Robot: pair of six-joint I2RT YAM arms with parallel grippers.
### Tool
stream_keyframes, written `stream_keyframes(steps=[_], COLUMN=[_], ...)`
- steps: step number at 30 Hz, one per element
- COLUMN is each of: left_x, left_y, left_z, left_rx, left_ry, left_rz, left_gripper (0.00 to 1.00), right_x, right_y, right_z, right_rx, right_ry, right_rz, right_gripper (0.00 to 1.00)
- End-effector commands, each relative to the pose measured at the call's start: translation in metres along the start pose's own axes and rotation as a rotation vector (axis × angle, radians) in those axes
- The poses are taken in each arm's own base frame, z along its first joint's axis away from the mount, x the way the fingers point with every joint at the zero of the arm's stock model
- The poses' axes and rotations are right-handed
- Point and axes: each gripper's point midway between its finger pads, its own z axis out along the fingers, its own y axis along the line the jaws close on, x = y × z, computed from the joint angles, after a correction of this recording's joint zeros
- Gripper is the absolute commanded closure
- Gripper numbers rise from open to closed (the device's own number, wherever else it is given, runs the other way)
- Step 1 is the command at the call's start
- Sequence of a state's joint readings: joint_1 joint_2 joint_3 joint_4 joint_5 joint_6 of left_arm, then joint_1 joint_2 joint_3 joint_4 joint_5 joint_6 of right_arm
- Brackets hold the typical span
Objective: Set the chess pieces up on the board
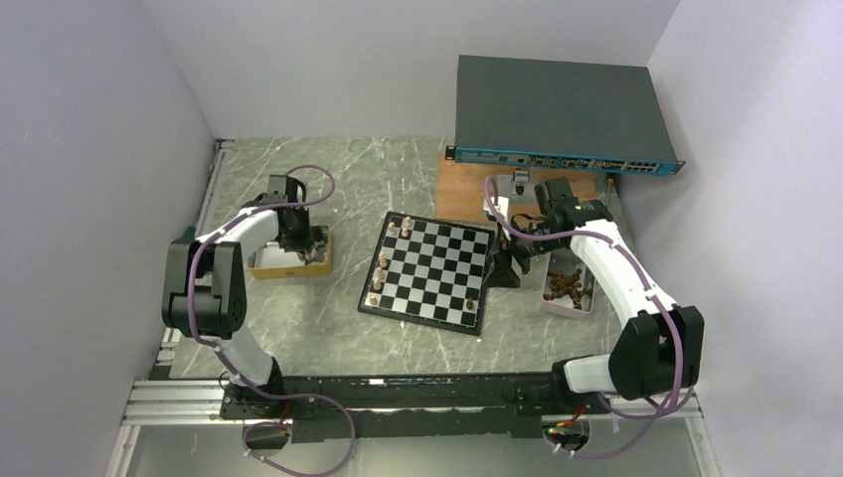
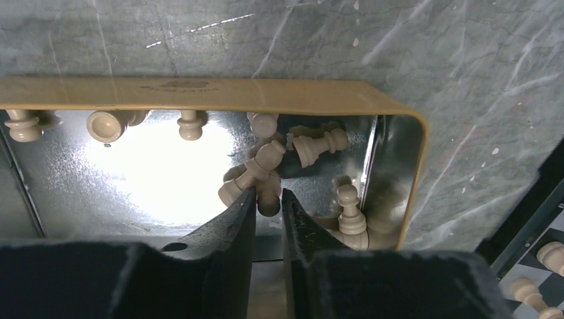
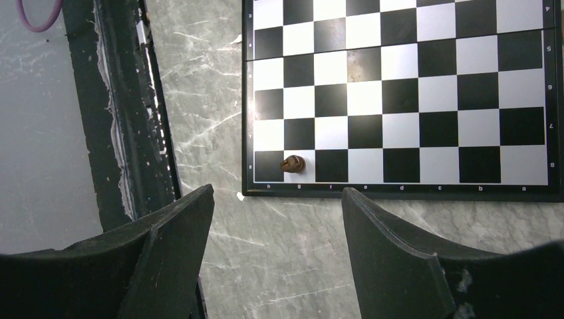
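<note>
Left arm angled down into tin of light chess pieces, left gripper nearly closed among them, hold unclear, right gripper wide open, empty, beside board edge near dark piece

Right gripper spread wide over bare bench. One dark piece on the board, edge row.

Lab cell: white panel walls and a network switch.
</note>
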State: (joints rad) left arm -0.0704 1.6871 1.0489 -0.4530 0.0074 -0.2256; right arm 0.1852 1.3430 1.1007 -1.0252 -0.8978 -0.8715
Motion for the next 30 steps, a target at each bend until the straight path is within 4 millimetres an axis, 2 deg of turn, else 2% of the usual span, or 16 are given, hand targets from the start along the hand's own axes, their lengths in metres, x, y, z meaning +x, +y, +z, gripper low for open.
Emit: stream_keyframes(steps=[1, 4, 6, 12, 19, 25, 30], left_x=[-0.018, -0.019, -0.021, -0.029, -0.025, -0.022, -0.010], left_y=[0.005, 0.006, 0.006, 0.004, -0.004, -0.033, -0.097], left_z=[-0.003, -0.005, -0.010, -0.037, -0.064, -0.098, -0.137], left_rx=[-0.030, -0.035, -0.036, -0.022, 0.037, 0.213, 0.462], left_ry=[-0.047, -0.049, -0.057, -0.108, -0.132, -0.192, -0.253], left_rz=[0.005, 0.008, 0.011, 0.036, 0.077, 0.114, 0.233], left_gripper=[0.80, 0.95, 1.00, 1.00, 1.00, 1.00, 1.00], right_x=[-0.010, -0.011, -0.011, -0.011, -0.012, -0.015, -0.018], right_y=[-0.003, -0.003, -0.003, -0.003, -0.001, 0.002, 0.013], right_z=[-0.004, -0.004, -0.004, -0.004, -0.004, -0.004, 0.006], right_rx=[0.006, 0.005, 0.006, 0.001, -0.003, -0.012, -0.042], right_ry=[-0.019, -0.019, -0.019, -0.021, -0.027, -0.031, 0.031], right_rz=[-0.023, -0.024, -0.024, -0.021, -0.026, -0.042, -0.130], right_gripper=[0.27, 0.27, 0.27, 0.27, 0.27, 0.27, 0.27])
